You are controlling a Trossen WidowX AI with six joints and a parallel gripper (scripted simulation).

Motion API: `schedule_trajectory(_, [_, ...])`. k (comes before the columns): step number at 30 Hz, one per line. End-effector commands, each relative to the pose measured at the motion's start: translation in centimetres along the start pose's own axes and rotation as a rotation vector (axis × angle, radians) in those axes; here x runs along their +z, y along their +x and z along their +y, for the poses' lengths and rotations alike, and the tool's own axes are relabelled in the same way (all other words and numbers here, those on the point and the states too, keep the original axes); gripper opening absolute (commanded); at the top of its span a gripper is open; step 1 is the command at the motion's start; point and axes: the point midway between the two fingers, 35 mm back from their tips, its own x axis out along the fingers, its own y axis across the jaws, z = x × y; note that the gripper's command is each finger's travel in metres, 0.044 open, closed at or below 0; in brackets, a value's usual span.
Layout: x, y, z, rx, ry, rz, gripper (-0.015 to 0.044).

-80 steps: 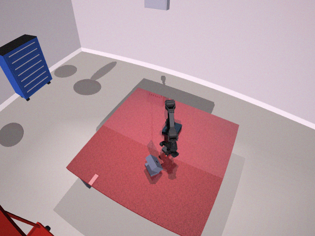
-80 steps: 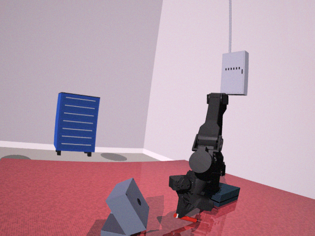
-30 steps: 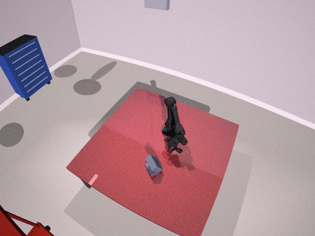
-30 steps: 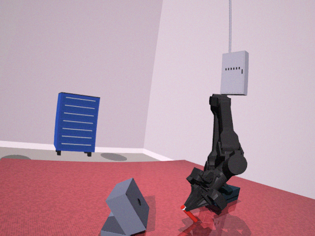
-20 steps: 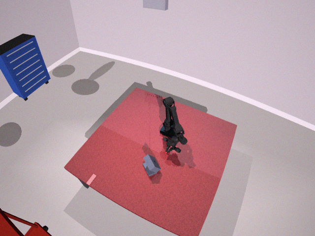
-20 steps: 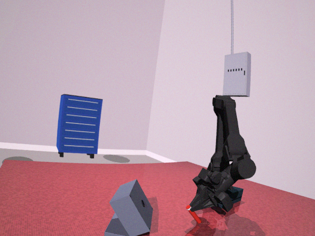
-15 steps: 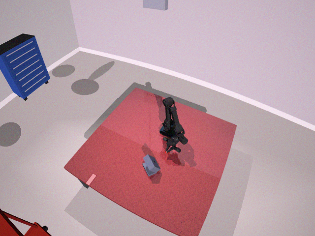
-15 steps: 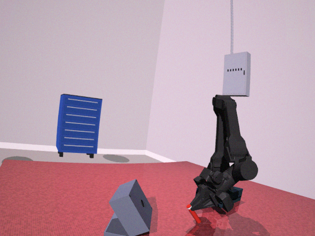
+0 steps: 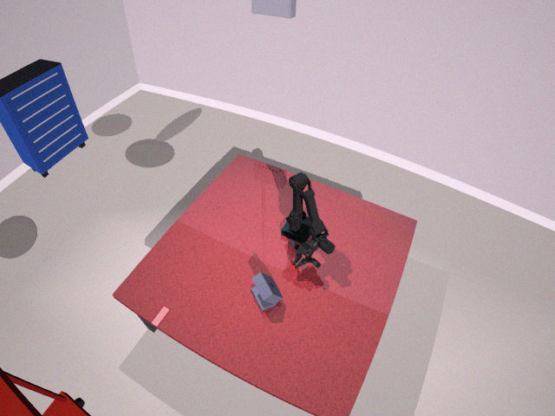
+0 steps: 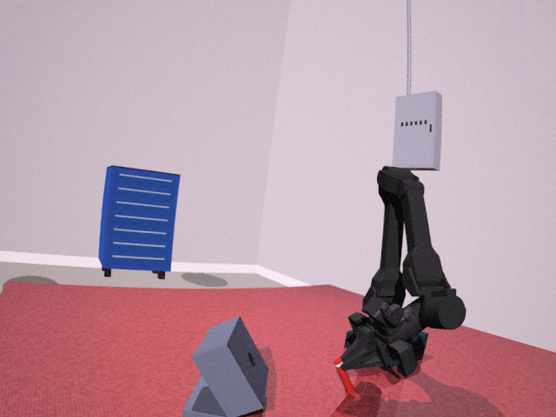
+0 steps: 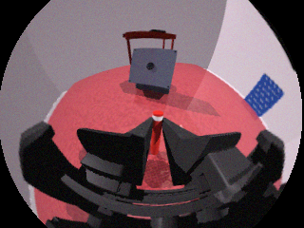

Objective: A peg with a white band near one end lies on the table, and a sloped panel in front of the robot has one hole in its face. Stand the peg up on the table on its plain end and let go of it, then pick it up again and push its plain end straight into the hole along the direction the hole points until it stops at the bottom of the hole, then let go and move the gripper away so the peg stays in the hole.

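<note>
The red peg (image 10: 346,380) (image 11: 156,142) has its white band at the upper end. It leans somewhat from upright in the exterior view, plain end down near the table (image 9: 215,286) (image 10: 112,327); whether that end touches is hard to tell. My gripper (image 10: 341,365) (image 11: 158,121) is shut on the peg close to the white band, with the fingers reaching in from the side. In the top view the peg is mostly hidden at the fingertips. The grey sloped panel (image 9: 270,295) (image 10: 221,366) (image 11: 163,76) stands apart from the peg, its dark hole (image 10: 251,358) (image 11: 150,66) facing the arm's side.
The arm's dark base (image 9: 291,231) stands behind the gripper. A pale pink strip (image 9: 160,315) lies by the table's edge. A blue cabinet (image 9: 44,116) (image 10: 139,220) (image 11: 264,95) and a red frame (image 11: 149,35) stand off the table. A grey box (image 10: 415,135) hangs on the wall.
</note>
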Motion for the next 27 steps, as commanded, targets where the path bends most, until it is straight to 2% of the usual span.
schedule_trajectory(1, [-0.3, -0.2, -0.2, -0.003, -0.001, -0.033, 0.0049])
schedule_trajectory(27, [-1.4, -1.6, -0.3, -0.003, -0.003, -0.258, 0.0049])
